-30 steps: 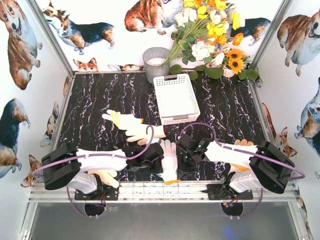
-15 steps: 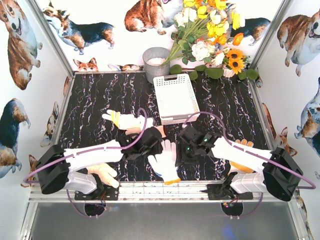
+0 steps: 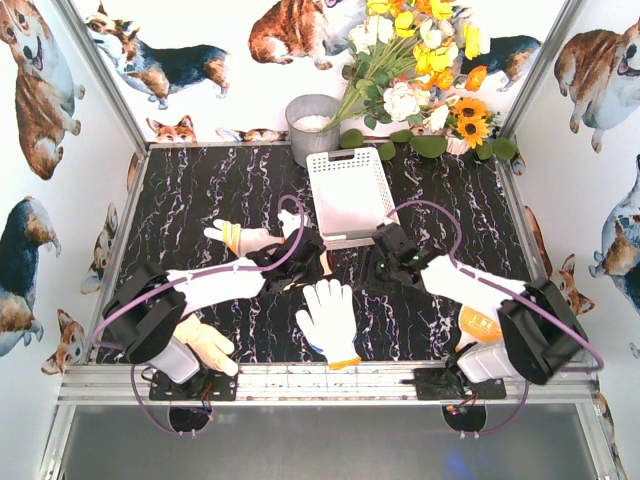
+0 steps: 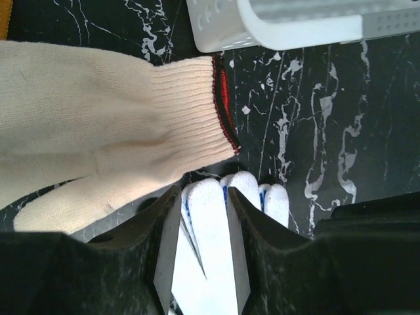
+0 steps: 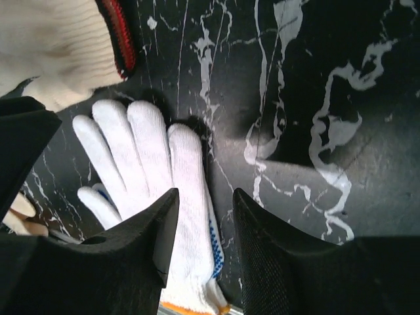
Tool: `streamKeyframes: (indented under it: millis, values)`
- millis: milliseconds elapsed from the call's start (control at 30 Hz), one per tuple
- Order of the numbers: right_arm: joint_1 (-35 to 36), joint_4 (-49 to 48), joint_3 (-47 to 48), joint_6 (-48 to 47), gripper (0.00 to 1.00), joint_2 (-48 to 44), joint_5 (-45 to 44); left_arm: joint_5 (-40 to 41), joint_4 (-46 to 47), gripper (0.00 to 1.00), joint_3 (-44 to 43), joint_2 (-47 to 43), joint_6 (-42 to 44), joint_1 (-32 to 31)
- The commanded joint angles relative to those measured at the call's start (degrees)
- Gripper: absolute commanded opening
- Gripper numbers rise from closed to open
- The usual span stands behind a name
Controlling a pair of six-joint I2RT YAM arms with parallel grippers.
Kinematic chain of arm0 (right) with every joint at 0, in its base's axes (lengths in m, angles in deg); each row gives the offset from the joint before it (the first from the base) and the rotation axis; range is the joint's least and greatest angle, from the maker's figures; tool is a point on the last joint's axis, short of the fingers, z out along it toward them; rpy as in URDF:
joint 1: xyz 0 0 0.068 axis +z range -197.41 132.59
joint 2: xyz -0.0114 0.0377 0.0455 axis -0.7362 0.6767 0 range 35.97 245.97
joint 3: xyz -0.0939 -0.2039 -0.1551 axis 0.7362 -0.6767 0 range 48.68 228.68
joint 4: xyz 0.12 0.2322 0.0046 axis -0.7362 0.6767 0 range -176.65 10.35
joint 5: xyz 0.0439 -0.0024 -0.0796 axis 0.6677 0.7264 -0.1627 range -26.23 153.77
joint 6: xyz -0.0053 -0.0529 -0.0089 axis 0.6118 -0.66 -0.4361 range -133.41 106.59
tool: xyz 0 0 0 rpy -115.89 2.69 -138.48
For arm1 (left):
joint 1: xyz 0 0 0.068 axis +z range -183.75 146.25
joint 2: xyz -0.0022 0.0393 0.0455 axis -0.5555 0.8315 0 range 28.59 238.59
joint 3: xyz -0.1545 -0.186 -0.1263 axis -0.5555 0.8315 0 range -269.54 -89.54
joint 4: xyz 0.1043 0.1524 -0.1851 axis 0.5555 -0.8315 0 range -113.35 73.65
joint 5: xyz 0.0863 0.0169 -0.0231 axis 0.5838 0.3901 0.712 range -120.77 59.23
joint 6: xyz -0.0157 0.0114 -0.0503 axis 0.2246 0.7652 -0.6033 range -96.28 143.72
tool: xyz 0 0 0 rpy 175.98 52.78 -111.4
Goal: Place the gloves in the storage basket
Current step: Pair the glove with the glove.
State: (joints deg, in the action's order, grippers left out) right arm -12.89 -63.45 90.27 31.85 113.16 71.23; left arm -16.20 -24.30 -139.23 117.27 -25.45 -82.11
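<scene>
white knit glove with yellow cuff (image 3: 327,322) lay flat on the black marbled tabletop (image 3: 200,190), in front of the white slotted plastic basket (image 3: 350,195); cream ribbed glove with red-edged cuff (image 4: 98,138) sat off the basket's near-left corner; left gripper (image 4: 203,197) and right gripper (image 5: 203,197) were both spread, gripping nothing, above the white glove's fingertips.

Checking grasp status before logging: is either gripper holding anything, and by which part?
Nothing is held. The left gripper and right gripper are both open, and the white glove lies flat on the table beneath them.
</scene>
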Motion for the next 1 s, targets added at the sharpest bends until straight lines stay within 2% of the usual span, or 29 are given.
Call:
streamKeyframes:
  millis: [0, 100, 300, 400, 500, 667, 967]
  values:
    - [-0.77, -5.45, 3.8, -2.37, 0.39, 4.88, 0.71, -0.94, 2.05, 0.27, -1.84, 2.84, 2.56, 0.77]
    - [-0.77, -7.99, 3.86, -2.31, 0.38, 7.66, 1.8, -0.86, 1.88, 0.21, -1.86, 4.04, 2.59, 0.9]
    - [-0.77, -10.56, 4.88, -2.52, 0.31, 12.41, 4.53, -0.85, 1.39, 0.21, -1.41, 5.45, 2.45, 0.9]
    - [-0.77, -11.13, 4.82, -2.59, 0.26, 13.21, 4.66, -1.2, 1.84, 0.21, -0.82, 5.53, 2.33, 0.9]
    - [-0.77, -11.38, 4.82, -2.71, 0.18, 13.44, 5.11, -1.4, 2.17, 0.18, -0.41, 7.26, 2.62, 0.9]
    - [-0.71, -12.25, 4.74, -3.19, 0.11, 12.8, 6.93, -1.42, 2.3, 0.13, 0.26, 7.73, 2.68, 0.9]
    - [-0.27, -13.84, 3.7, -4.66, 0.07, 10.65, 8.89, -0.3, 1.54, 0.04, 1.47, 7.09, 2.15, 0.9]
